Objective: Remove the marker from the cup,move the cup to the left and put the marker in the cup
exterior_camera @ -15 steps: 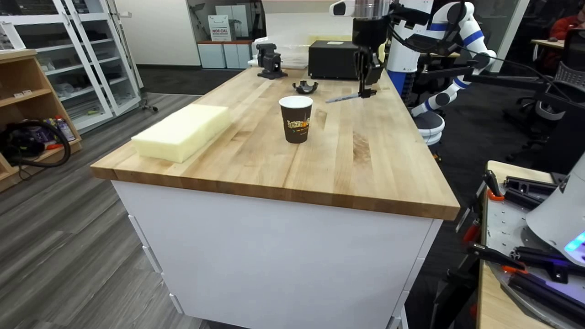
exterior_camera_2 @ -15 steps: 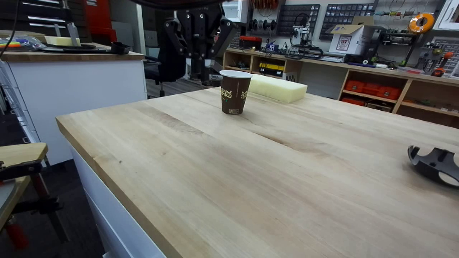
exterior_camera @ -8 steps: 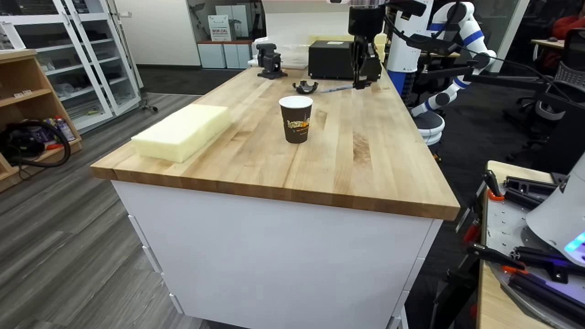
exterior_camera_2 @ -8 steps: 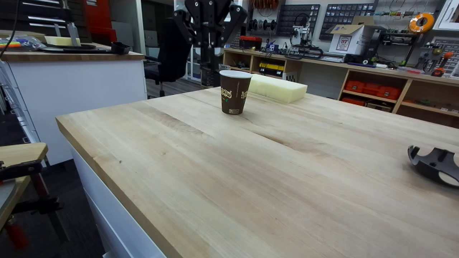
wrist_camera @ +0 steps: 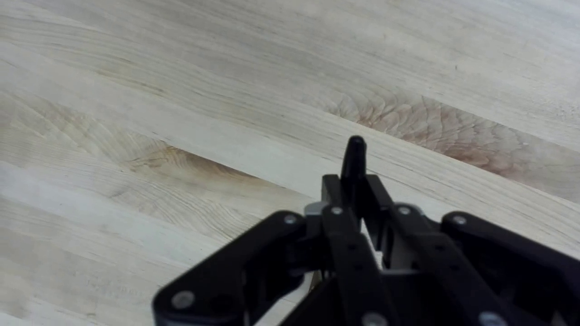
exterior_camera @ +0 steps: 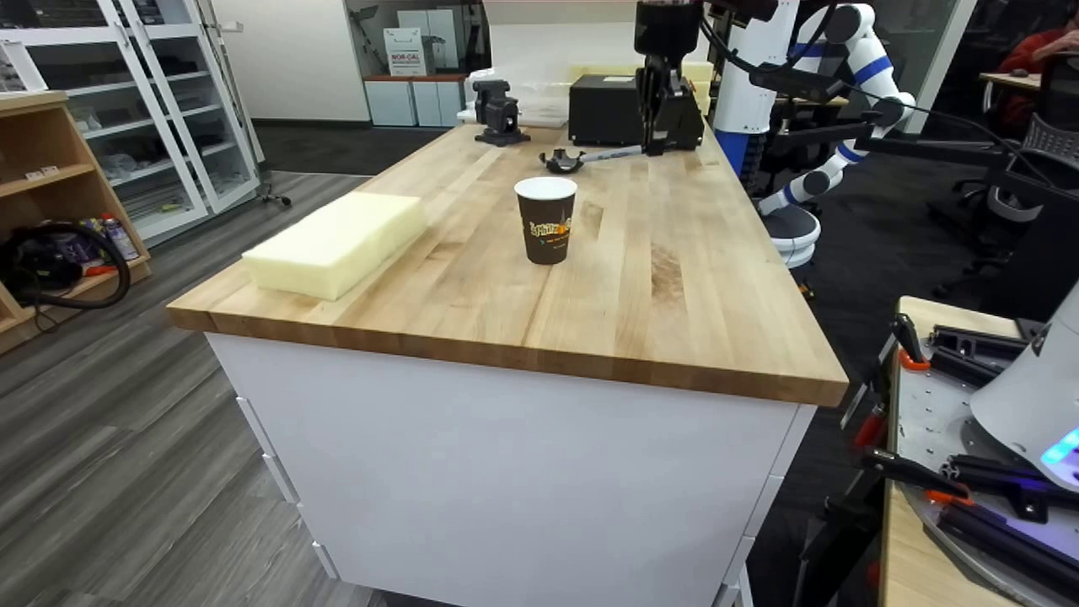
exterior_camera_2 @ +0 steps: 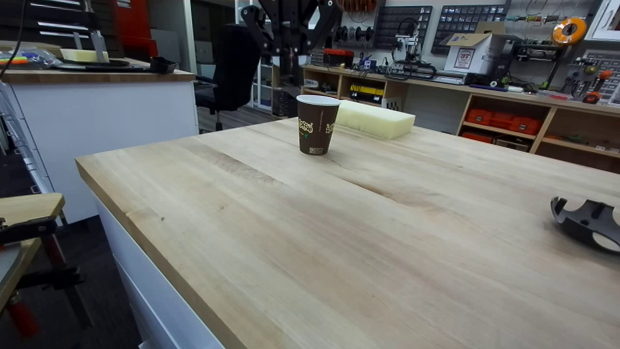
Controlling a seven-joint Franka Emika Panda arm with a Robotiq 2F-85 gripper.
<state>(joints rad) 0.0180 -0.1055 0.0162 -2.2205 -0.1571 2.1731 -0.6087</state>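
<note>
Wrist view and both exterior views show the wooden tabletop [exterior_camera: 472, 308]. A pale foam block [exterior_camera: 337, 240] lies on it, the gripper [wrist_camera: 355, 192] hangs above, and the brown cup [exterior_camera: 546, 226] stands upright. The marker [exterior_camera: 614, 153], nearly level, is pinched between the fingers [wrist_camera: 331, 188], clear of the cup.

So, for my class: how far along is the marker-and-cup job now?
Looks done: the marker is out of the cup. In hand: the gripper is shut on the marker, above the table. Remaining: putting the marker into the cup, which stands upright on the table. Whether the cup has already been moved left, these pictures can't settle.
</note>
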